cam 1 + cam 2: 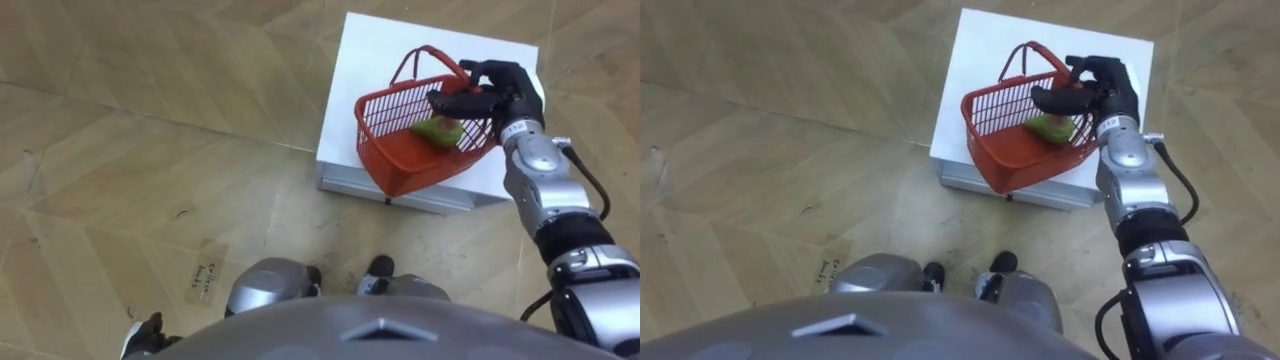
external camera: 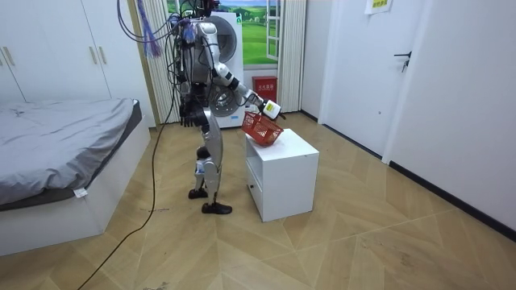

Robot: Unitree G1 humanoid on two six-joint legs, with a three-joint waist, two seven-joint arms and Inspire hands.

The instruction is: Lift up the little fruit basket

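Note:
The red wire fruit basket (image 1: pixel 400 150) hangs tilted over the near edge of a white cabinet (image 1: pixel 380 50). A green fruit (image 1: pixel 437 130) lies inside it. My right hand (image 1: pixel 500 90) is at the basket's right side, fingers and thumb curled round its handle. In the room view the basket (image 2: pixel 262 127) sits at the end of my outstretched right arm, just above the cabinet top (image 2: pixel 282 173); I cannot tell whether it still touches. My left hand (image 1: pixel 142 335) hangs low by my side.
I stand on a wood floor close to the cabinet's left side in the room view. A paper label (image 1: pixel 205 275) lies on the floor by my feet. A bed (image 2: pixel 56 145) is at the room view's left, a washing machine (image 2: pixel 234 48) behind me.

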